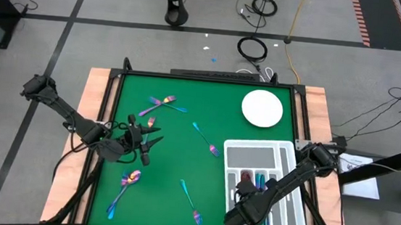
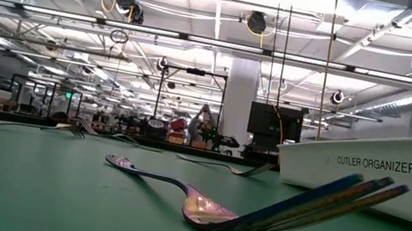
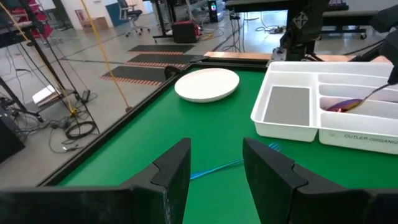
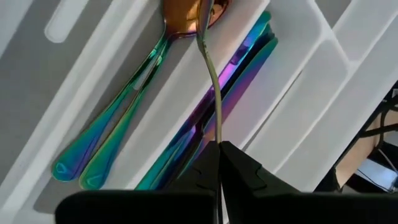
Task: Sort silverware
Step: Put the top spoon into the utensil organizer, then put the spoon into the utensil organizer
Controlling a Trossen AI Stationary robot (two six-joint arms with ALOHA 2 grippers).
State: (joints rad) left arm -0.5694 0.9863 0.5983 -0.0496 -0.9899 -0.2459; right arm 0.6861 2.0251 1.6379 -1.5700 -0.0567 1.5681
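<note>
While the right claw hangs over the white cutlery organizer, it is pinched tight on the thin handle of a spoon whose bowl dips into a compartment beside two spoons already lying there. Across the green tabletop from the organizer, the left claw hovers with fingers spread and empty, among scattered silverware.

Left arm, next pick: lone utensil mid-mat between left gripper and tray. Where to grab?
Probably mid-handle, from straight above, with the left gripper open across the handle. The utensil lies flat and diagonal, head toward the tray, clear of other pieces, so only a top-down pinch fits.
</note>
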